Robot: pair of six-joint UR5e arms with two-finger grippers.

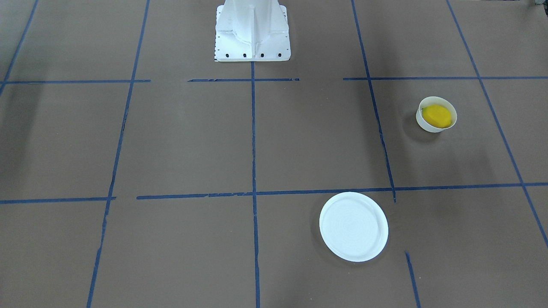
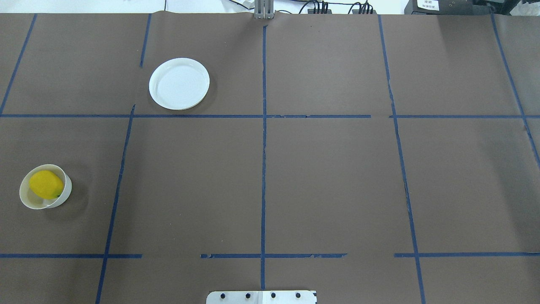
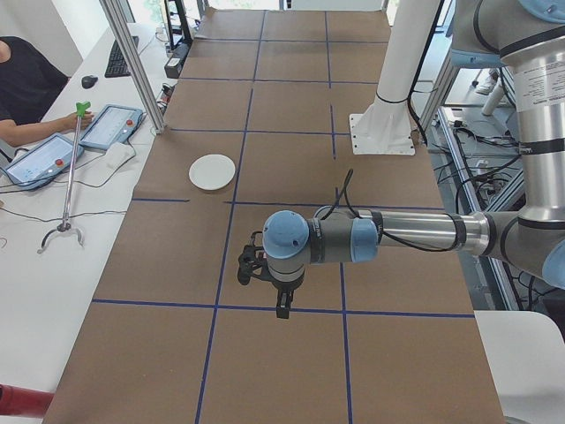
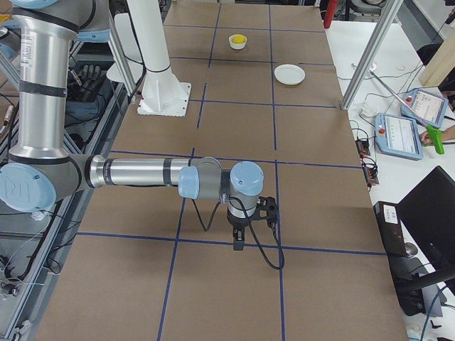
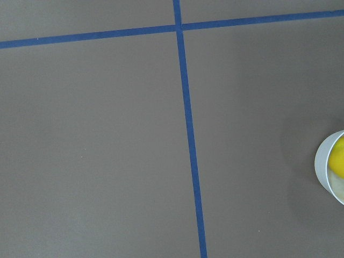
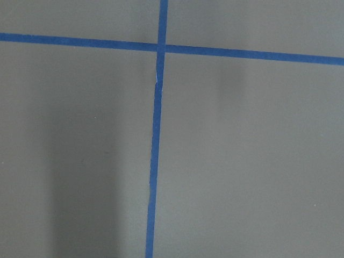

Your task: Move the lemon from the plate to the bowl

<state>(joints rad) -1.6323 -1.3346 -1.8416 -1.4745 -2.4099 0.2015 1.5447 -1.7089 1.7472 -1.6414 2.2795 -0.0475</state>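
The yellow lemon (image 1: 436, 116) lies inside the small deep white bowl (image 1: 424, 124). In the overhead view the lemon (image 2: 45, 184) and bowl (image 2: 66, 191) are at the far left. The flat white plate (image 1: 353, 226) is bare; overhead the plate (image 2: 179, 83) is at the back left. The left wrist view catches the bowl (image 5: 327, 167) and the lemon (image 5: 339, 160) at its right edge. My left gripper (image 3: 282, 309) hangs above the table in the exterior left view, holding nothing visible. My right gripper (image 4: 238, 244) shows only in the exterior right view. I cannot tell whether either is open or shut.
Brown paper with blue tape lines (image 2: 263, 169) covers the table. The white robot base (image 1: 252, 32) stands at the table's edge. An operator, tablets (image 3: 110, 126) and a grabber tool lie on the side bench.
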